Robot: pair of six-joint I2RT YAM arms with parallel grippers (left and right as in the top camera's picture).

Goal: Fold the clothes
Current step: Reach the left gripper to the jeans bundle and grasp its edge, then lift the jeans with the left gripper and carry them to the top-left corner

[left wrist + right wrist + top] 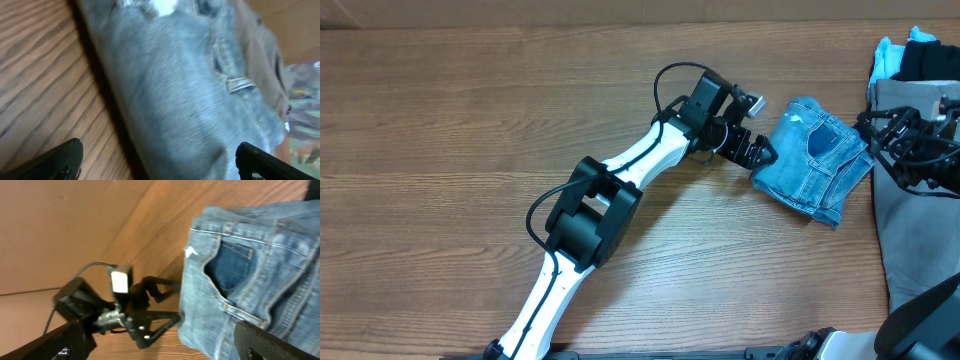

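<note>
The left gripper's (759,154) fingers are sitting spread wide against the left edge of the folded denim jeans (815,160). Its white arm is stretching diagonally across the wooden table (470,120). The right gripper (880,138) is hovering with fingers apart, just beside the jeans' right edge, above grey trousers (910,240).

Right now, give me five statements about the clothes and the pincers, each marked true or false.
1. The jeans lie folded in a compact bundle. True.
2. The left pincer is shut on the grey trousers. False: it is open, at the jeans' left edge.
3. The grey trousers lie at the table's right side. True.
4. The black garment lies at the table's left edge. False: it is at the far right corner, beside the sky-blue garment.
5. The right pincer is open. True.
</note>
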